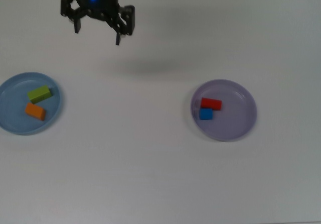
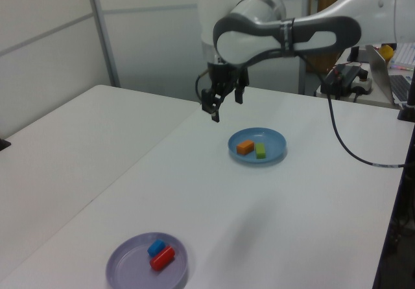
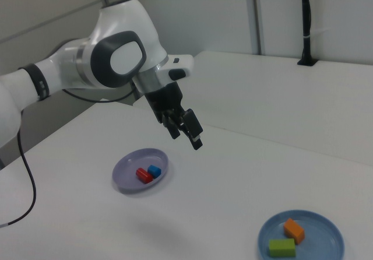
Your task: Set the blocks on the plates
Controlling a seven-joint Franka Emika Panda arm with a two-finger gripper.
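White table (image 1: 150,174) carries both plates. Toward its right edge in the top view, the lavender plate (image 1: 241,121) holds the red block (image 1: 211,103) and blue cube (image 1: 205,114). At the left edge, the blue plate (image 1: 12,126) holds the green block (image 1: 39,93) and orange block (image 1: 35,111). Near the far edge, the gripper (image 1: 97,31) hangs spread and empty.

I see my end effector (image 1: 97,30) hanging in the air at about 11 o'clock in the top view, fingers spread apart, pointing down and holding nothing, the white arm (image 2: 285,33) stretched out behind it.
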